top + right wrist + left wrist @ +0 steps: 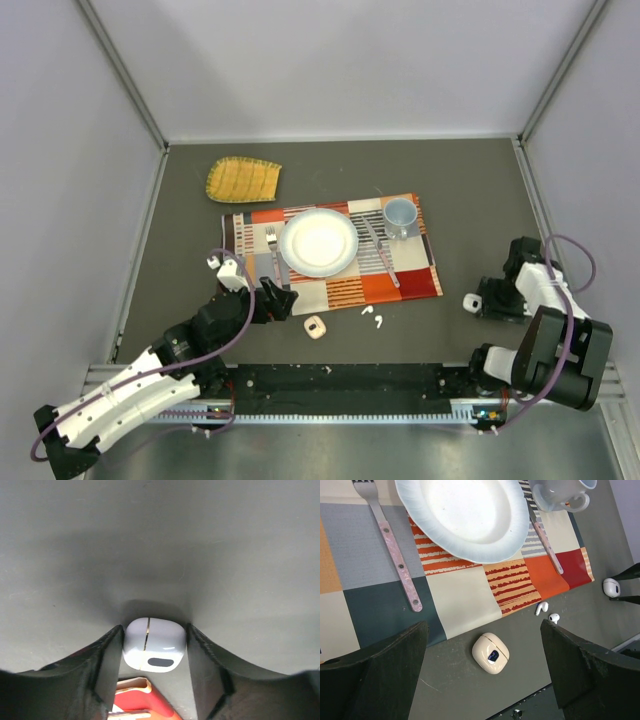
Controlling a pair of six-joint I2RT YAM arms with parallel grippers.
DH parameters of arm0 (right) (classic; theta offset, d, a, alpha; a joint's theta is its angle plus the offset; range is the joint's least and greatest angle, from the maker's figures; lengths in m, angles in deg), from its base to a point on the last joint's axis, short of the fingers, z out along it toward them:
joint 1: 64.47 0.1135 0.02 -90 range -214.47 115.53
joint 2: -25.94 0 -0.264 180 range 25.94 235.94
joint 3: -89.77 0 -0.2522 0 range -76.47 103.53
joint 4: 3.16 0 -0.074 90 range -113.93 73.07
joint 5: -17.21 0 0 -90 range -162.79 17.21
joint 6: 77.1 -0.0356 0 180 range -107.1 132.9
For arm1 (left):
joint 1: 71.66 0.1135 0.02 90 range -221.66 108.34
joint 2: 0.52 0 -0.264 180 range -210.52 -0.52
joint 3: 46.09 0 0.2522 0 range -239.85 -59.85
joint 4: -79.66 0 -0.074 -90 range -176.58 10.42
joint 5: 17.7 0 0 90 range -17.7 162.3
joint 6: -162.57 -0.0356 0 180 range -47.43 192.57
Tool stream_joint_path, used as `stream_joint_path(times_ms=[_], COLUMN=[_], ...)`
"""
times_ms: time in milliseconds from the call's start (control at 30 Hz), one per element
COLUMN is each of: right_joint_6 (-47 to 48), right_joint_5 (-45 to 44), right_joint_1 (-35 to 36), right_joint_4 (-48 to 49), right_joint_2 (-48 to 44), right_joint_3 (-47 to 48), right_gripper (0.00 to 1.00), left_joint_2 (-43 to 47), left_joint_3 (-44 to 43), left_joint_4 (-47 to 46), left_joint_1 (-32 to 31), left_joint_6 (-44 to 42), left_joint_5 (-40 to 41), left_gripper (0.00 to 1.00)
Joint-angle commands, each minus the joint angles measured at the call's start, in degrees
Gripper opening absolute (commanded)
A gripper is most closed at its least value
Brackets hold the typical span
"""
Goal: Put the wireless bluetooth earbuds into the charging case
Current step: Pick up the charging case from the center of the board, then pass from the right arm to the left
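My right jaws are clamped on the white charging case [154, 645], one finger pressed to each side, the case sitting on the bare tabletop [160, 540] (its seam and a dark oval face my wrist camera); my left jaws gape wide, gripping nothing, hanging over the near edge of the patchwork placemat [465, 597]; below them a cream-coloured case [490, 653] lies shut on the tabletop; the two white earbuds [541, 608] lie loose just off the placemat's near edge, close together, between the cream-coloured case and the white one; on the placemat I see a plate [460, 515], a fork [395, 555] left of it, a cup [560, 495] at the right.
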Motion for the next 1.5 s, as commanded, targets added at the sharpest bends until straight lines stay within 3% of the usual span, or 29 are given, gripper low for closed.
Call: stream_joint_path(times_ms=[0, 267, 467, 500, 733, 1067, 1233, 1300, 1467], right_joint_6=[-0.2, 1.1, 4.6, 5.2, 7.5, 8.5, 7.6, 5.0, -0.2], right_joint_5=[0.1, 0.7, 2.6, 2.8, 6.1, 22.2, 25.7, 26.2, 28.3], right_joint_1=[-1.1, -1.3, -1.4, -1.3, -1.3, -1.1, 2.2, 4.4, 10.0], right_joint_4=[3.3, 4.8, 6.4, 6.9, 6.8, 5.7, 5.7, 6.9, 11.1], right_joint_2=[1.6, -1.1, -7.3, -9.8, -21.4, -28.2, -29.9, -31.4, -33.1], right_joint_3=[-1.6, -4.0, -5.6, -5.9, -6.4, -5.1, -2.0, -1.5, 0.2], right_gripper=[0.49, 0.32, 0.08, 0.0, 0.0, 0.0, 0.0, 0.0, 0.0], left_joint_2=[0.5, 0.4, 0.1, -0.2, -0.9, -4.7, -6.3, -7.6, -12.4], left_joint_3=[-2.1, -2.7, -3.3, -3.3, -3.3, -1.8, -0.5, -0.8, -2.5], left_joint_4=[0.0, -1.5, -1.3, -1.4, -4.2, -12.1, -21.2, -25.2, -31.0], left_joint_1=[0.2, 0.2, 0.3, 0.3, 0.2, 0.2, 0.2, 0.2, 0.2], left_joint_6=[1.1, 1.1, 2.5, 2.2, 1.8, 4.9, 3.2, -0.3, -1.7], left_joint_5=[1.3, 1.4, 1.7, 1.6, -0.7, -5.0, -7.7, -9.5, -11.6], left_gripper=[0.99, 0.99, 0.99, 0.99, 0.99, 0.99, 0.99, 0.89, 0.97])
